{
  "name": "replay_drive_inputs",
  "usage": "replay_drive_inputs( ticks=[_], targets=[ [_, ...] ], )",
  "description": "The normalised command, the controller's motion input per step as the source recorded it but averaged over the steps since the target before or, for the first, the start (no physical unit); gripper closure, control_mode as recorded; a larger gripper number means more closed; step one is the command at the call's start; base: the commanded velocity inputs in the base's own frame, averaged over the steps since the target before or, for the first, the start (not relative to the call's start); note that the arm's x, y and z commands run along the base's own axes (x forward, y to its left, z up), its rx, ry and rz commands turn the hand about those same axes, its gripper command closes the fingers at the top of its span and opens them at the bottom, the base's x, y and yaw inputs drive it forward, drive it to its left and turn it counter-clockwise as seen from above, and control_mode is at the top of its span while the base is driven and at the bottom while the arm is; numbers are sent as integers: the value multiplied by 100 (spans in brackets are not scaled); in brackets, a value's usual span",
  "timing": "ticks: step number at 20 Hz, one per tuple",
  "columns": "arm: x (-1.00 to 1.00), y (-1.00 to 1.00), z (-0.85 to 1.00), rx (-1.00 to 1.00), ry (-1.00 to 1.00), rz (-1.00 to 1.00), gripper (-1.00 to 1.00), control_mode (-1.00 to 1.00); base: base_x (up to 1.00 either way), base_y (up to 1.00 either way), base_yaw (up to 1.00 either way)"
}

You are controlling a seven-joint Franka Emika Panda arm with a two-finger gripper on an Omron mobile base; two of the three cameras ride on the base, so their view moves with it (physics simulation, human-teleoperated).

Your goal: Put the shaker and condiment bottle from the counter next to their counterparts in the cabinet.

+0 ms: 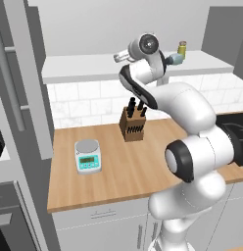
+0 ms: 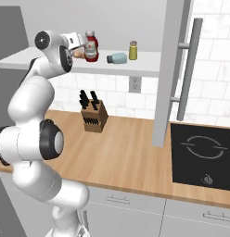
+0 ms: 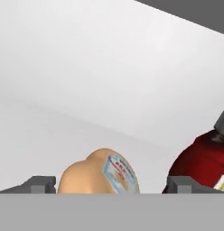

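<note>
The gripper (image 3: 111, 185) stands wide open inside the cabinet (image 2: 135, 68), its fingertips (image 3: 40, 184) spread clear on either side of the condiment bottle (image 3: 99, 173), gripping nothing. The bottle lies between them on the white shelf, just beside the red ketchup bottle (image 2: 91, 46). Further along the shelf the shaker (image 2: 117, 58) lies on its side next to the upright yellow shaker (image 2: 133, 50). Below, the counter (image 2: 126, 152) carries a knife block (image 2: 93, 115) and a kitchen scale (image 1: 87, 156).
</note>
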Motion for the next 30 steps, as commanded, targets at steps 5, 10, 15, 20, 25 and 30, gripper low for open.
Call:
replay_drive_inputs(
  ticks=[5,10,15,20,25,30],
  targets=[
    [0,0,-15,0,-4,0,-100,-100,0,0,0],
    [-6,0,-1,0,-2,0,-100,-100,0,0,0],
    [-29,0,0,0,0,0,-100,-100,0,0,0],
    [-63,0,2,1,-1,0,-100,-100,0,0,0],
    [-83,0,7,5,0,0,-100,-100,0,0,0],
    [-98,0,7,8,0,0,-100,-100,0,0,0]
  ],
)
